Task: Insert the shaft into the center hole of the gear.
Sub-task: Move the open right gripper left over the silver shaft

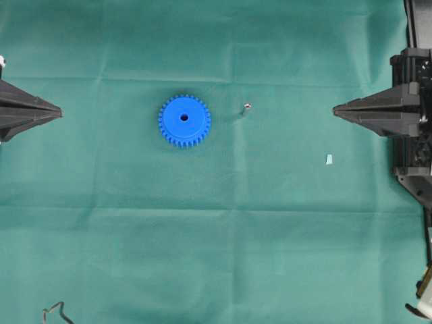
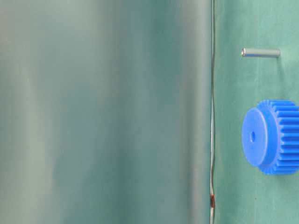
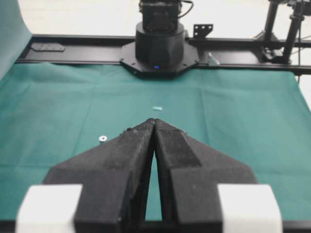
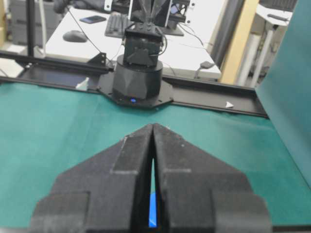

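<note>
Shaft (image 1: 247,106): one, tiny and silvery, standing on green cloth (image 1: 216,256) just right of gear (image 1: 184,121). One blue gear, flat, hub up, center hole (image 1: 184,117) unfilled. One pale blue scrap (image 1: 329,159) nearer right gripper (image 1: 335,109). Left gripper (image 1: 59,112) and right gripper both pressed closed, gripping nothing, well apart from gear. No containers, no legible writing.

A wrinkled green cloth (image 1: 216,256) covers the whole work surface, with faint horizontal fold lines. A black metal rail (image 4: 233,104) runs along its far edge. Beyond it stands a white desk (image 4: 97,36) carrying a keyboard (image 4: 114,24), a computer mouse (image 4: 75,35) and a dark phone (image 4: 92,19). A green backdrop sheet (image 2: 103,112) hangs at one side. The lighting is bright and even.
</note>
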Motion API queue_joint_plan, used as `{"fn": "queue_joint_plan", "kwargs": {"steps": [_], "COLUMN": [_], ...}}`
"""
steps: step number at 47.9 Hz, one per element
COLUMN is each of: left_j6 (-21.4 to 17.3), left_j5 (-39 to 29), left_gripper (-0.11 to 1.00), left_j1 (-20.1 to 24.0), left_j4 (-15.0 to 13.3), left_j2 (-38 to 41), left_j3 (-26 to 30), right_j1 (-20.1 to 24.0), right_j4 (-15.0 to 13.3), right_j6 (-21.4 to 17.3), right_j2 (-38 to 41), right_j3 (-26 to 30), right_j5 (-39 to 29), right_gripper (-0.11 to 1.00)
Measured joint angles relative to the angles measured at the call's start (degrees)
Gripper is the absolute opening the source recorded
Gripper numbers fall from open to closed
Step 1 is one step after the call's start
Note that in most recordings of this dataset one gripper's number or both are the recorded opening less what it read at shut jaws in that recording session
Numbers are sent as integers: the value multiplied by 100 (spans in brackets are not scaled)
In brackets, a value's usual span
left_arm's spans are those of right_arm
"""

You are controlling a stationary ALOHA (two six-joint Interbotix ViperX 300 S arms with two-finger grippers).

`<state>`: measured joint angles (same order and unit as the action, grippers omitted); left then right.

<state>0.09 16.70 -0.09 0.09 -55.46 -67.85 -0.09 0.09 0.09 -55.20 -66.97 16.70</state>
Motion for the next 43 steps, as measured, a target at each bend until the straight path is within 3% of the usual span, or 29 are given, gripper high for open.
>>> {"fn": "queue_joint_plan", "kwargs": {"steps": [8,25,31,39,41,43], "left_j6": [26,79,70,70,70,70], "left_j5": [-413,-475,-475,-475,-475,-475], "left_gripper": [0,0,0,0,0,0], "left_j1": [0,0,0,0,0,0], "left_j4": [44,53,53,53,53,53], "left_j2": [0,0,0,0,0,0], "left_j3": [123,141,141,141,141,141], "right_j1": [-132,-396,-527,-800,-835,-879], "right_j4": [9,88,211,387,387,404], "right_j6": [-35,-79,-79,-79,-79,-79], "right_j2": [44,527,896,1670,1890,2136], "right_j3": [9,158,220,272,299,343], "right_j5": [-158,-272,-220,35,88,141], "right_gripper": [3,6,32,84,92,93]}}
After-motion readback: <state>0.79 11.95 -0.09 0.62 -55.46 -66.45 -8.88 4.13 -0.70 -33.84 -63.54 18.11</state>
